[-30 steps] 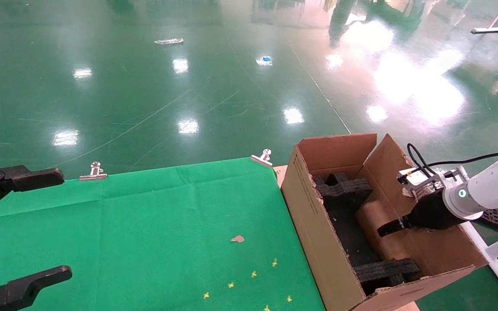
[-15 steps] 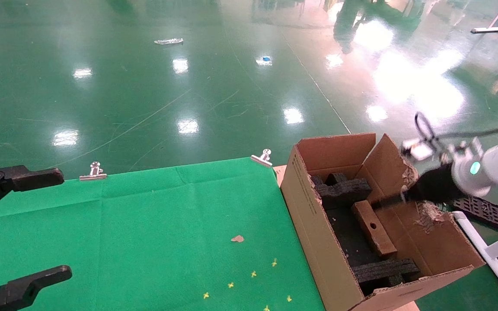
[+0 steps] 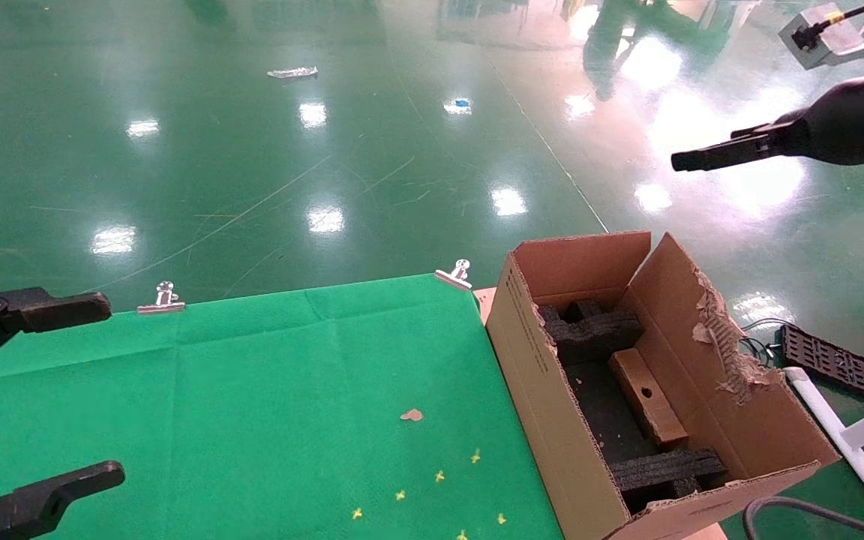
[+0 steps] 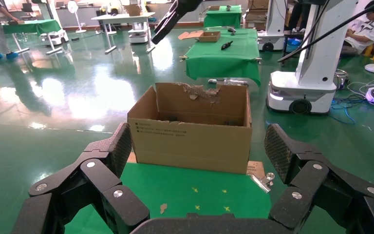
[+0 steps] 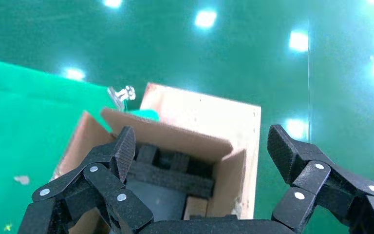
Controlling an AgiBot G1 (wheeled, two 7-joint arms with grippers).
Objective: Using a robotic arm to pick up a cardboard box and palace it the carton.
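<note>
The cardboard box (image 3: 647,396) lies inside the carton (image 3: 533,352). High above it, the right gripper (image 5: 202,158) hangs wide open, empty. Placement looks complete; only parking remains.

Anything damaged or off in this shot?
Yes: the carton has a torn right flap, with ragged edge and peeling paper. A brown scrap lies on the green cloth. The cardboard box sits inside between the foam inserts.

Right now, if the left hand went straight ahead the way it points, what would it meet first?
Probably the carton. In the left wrist view, the open left hand points over the green cloth at the carton's near wall, and nothing stands between them. Depth is unclear, so the hand's height against the wall is uncertain.
</note>
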